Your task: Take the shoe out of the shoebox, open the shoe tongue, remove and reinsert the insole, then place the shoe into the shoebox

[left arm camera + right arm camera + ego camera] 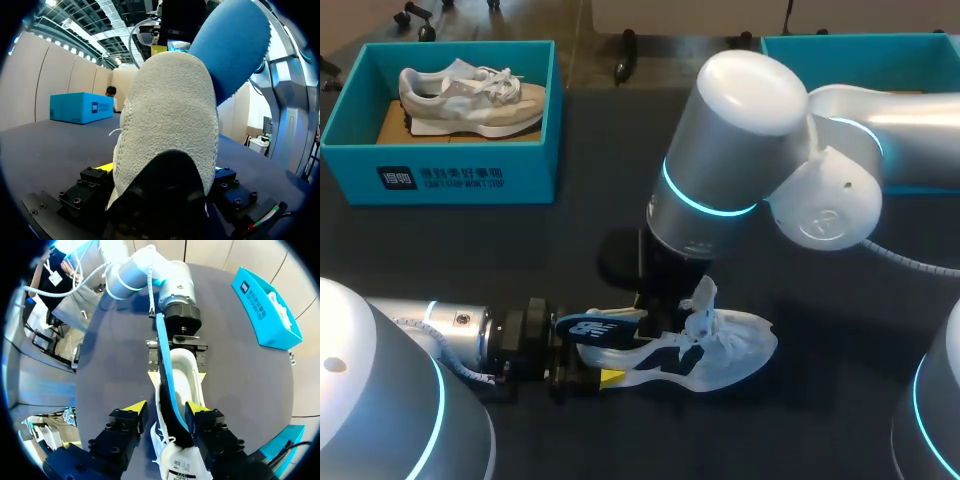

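A white shoe (720, 350) with dark side markings is stood upright on the dark table (600, 200); its heel is clamped by the left hand (177, 374), with 1 yellow-tipped finger pressed to each side, so that hand is closed on the shoe. The toe is pointed away from the left hand; loose white laces (705, 305) are heaped over the front of the shoe, ahead of that hand. A blue insole (600, 327) is raised out of the shoe's opening; its free end is tilted back over the left hand, and its front end is hidden inside the shoe. The right hand (166, 409) is held directly above the shoe's opening, fingers pointed down and spread partway; the shoe and the insole are found between its 2 fingers; the insole is seen close against 1 finger, while the other finger is kept apart from the shoe, so nothing is gripped by it. Well beyond both hands, an open teal shoebox (460, 175) is set on the table; a second shoe (470, 95), pale grey, is laid inside it.
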Robot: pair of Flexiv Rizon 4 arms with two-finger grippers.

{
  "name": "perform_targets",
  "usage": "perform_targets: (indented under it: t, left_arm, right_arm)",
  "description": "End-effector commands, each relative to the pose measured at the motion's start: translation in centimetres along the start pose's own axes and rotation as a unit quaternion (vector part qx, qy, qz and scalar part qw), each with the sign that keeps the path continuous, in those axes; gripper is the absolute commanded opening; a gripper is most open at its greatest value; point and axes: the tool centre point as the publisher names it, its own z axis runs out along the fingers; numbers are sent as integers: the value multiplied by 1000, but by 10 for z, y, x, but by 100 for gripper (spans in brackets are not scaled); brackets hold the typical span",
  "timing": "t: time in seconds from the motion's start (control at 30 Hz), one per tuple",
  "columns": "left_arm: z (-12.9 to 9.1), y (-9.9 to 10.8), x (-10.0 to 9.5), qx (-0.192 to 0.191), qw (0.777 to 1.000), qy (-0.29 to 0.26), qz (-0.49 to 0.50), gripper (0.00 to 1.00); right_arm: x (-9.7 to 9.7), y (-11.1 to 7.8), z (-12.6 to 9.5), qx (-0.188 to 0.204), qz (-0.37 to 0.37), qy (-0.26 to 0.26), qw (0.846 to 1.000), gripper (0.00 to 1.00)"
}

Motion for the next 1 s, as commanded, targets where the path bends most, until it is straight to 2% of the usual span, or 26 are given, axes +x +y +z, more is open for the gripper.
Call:
perform_targets:
  t: [0.03, 0.4, 0.73, 1.0]
  left_arm:
    - [1, 2, 0, 1, 1000, -1, 0, 0]
    - [1, 2, 0, 1, 1000, -1, 0, 0]
    - [1, 2, 0, 1, 1000, -1, 0, 0]
    - [1, 2, 0, 1, 1000, -1, 0, 0]
  right_arm:
    - [-3, 5, 10, 0, -2, 7, 1000, 49]
    - [-8, 6, 23, -13, -7, 35, 999, 46]
    - [-5, 11, 32, -26, -29, 65, 997, 43]
    - [-4, 13, 34, -36, -40, 78, 996, 34]
